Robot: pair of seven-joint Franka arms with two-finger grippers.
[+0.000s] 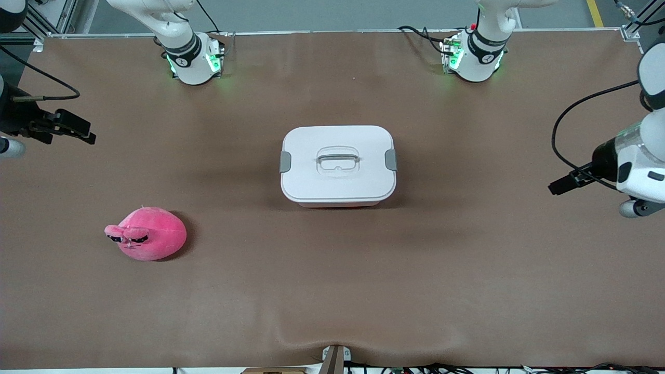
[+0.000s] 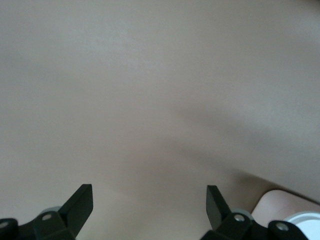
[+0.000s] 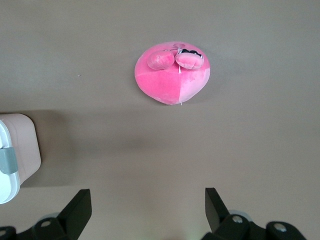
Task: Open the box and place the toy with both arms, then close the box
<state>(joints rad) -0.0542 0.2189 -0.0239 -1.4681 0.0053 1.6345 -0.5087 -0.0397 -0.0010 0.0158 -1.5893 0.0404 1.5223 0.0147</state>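
The box (image 1: pixel 337 165) stands shut in the middle of the table, with its white lid, grey side clips and recessed handle on top. The pink plush toy (image 1: pixel 148 240) lies on the table nearer the front camera, toward the right arm's end. My right gripper (image 1: pixel 78 130) is open and empty above the table's right-arm end; its wrist view shows the toy (image 3: pixel 172 72) and a corner of the box (image 3: pixel 17 150). My left gripper (image 1: pixel 560 186) is open and empty above the left arm's end; its wrist view shows bare table and a box corner (image 2: pixel 282 205).
The brown table mat (image 1: pixel 467 270) covers the whole table. Both arm bases (image 1: pixel 195 62) stand at the edge farthest from the front camera. A small mount (image 1: pixel 335 356) sits at the nearest edge.
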